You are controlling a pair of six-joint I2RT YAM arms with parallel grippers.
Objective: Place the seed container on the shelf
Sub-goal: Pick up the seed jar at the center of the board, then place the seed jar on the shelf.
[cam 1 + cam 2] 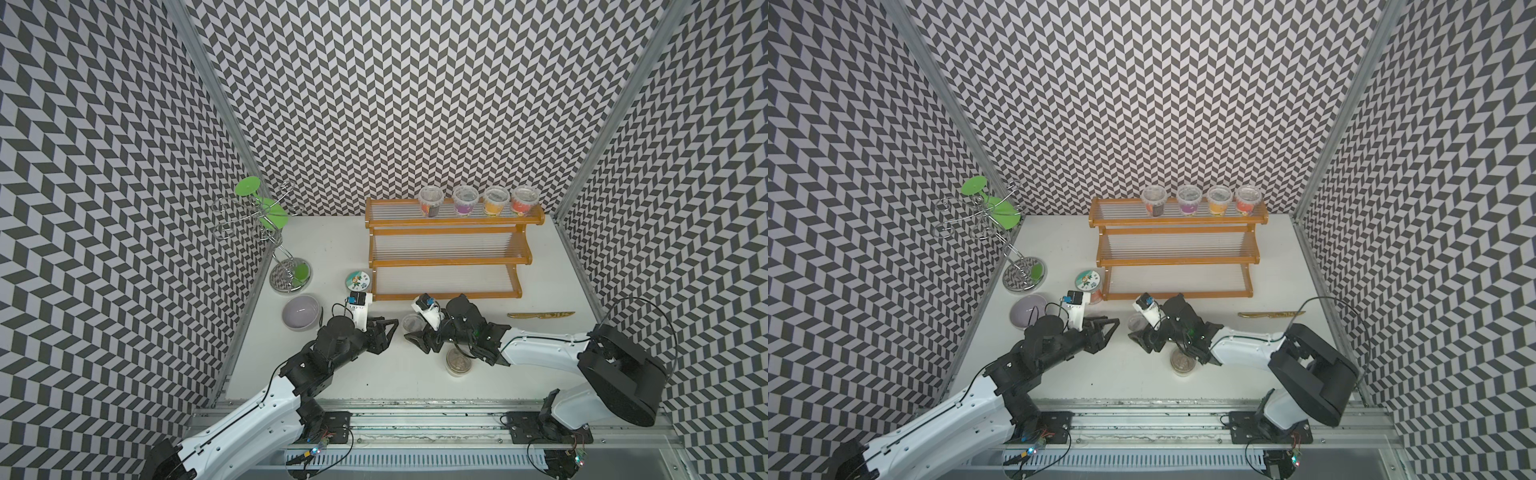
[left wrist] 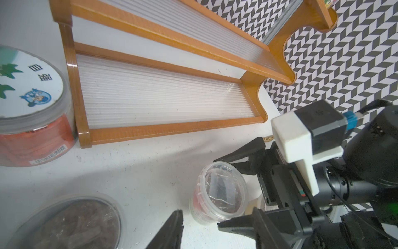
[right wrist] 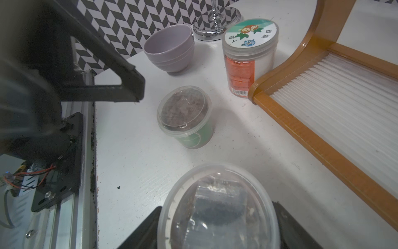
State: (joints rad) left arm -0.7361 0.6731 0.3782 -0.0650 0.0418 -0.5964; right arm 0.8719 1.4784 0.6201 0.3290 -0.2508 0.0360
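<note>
Right gripper (image 2: pixel 217 193) grasps the tub (image 3: pixel 217 207) between its fingers, its long axis about upright, lid pointing upward. Left gripper (image 1: pixel 394 327) has its fingers released.

Jar lid (image 3: pixel 251 32): cartoon sticker, and there's a handful of dark East Asian characters around the rim, too small to read for sure | orange label (image 3: pixel 239 71) just below that lid: fine print, all blur | barcode (image 3: pixel 240 93) at the label's foot: bars clear, digits unreadable
</note>
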